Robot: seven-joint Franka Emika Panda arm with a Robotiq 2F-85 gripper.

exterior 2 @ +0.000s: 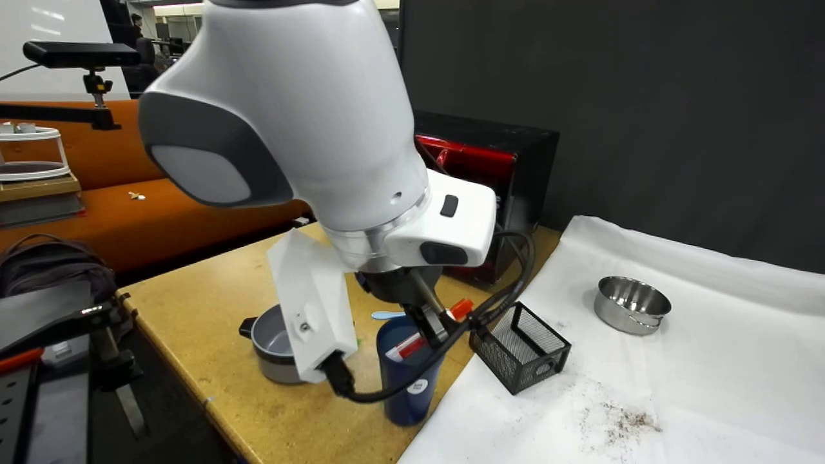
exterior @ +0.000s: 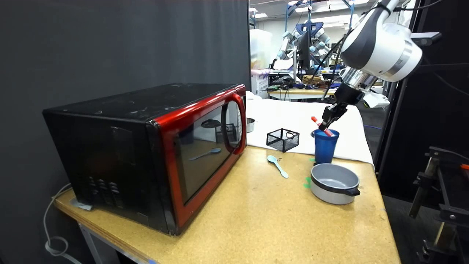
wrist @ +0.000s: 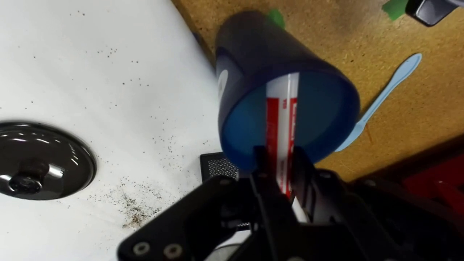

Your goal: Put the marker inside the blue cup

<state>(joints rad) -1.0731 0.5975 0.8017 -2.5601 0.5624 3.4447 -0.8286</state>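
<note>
A black gripper (wrist: 280, 156) has its jaws drawn almost together, squeezing a slanted red-and-white marker (wrist: 283, 121) at the mouth of an upright blue cup (exterior: 324, 151); whether the white tip is above the rim or just inside, I cannot tell. In an exterior view, the marker's red-orange end points up between 10 and 11 o'clock. Around the cup there, a grey bowl (exterior: 330, 196) sits nearby between 5 and 6 o'clock, a pale blue spoon (exterior: 280, 169) lies at 8, and a black mesh basket (exterior: 274, 142) stands toward 9.
</note>
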